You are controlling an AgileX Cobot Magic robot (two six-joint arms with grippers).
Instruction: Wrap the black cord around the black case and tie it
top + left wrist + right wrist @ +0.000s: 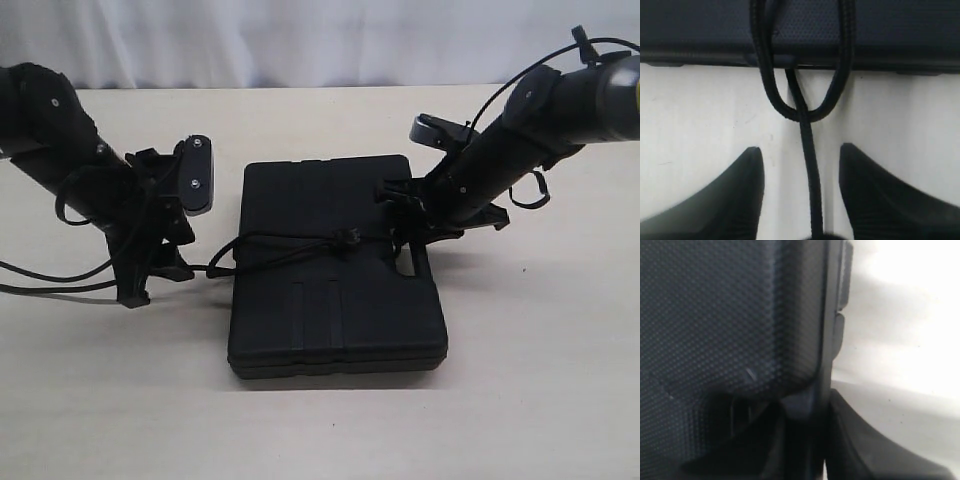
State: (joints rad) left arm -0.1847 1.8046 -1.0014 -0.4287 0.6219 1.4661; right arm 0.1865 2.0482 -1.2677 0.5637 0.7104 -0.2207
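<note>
Beige tabletop (pixel 320 430), pale curtain (pixel 300 40) behind. Count: two black robot arms, two grippers, one case, one cord, one knot.

Left side: left arm (pixel 55 130) slants down, with a grey-plated camera block (pixel 196 175) on its wrist. Thin smooth cables (pixel 40 278) lie on the table under it. Left gripper (pixel 160 278) sits low, just beside the case's left edge, jaws part open. In the left wrist view the long thin braided black cord (pixel 810 165) runs between the fingers (pixel 740 200), clear of both. A U-bend of it drops over the case's side, and the single strand crosses that bend at its lowest point.

Centre: flat rectangular matte black case (pixel 335 300) lies on the table, ribbed lid up. Cord crosses the lid from the left edge to a small knot (pixel 350 238).

Right side: right gripper (pixel 405 235) is at the case's right edge by the handle cut-out, partly hiding it. Jaws are narrow and pinch the rim. Right arm (pixel 520 130) rises away.
</note>
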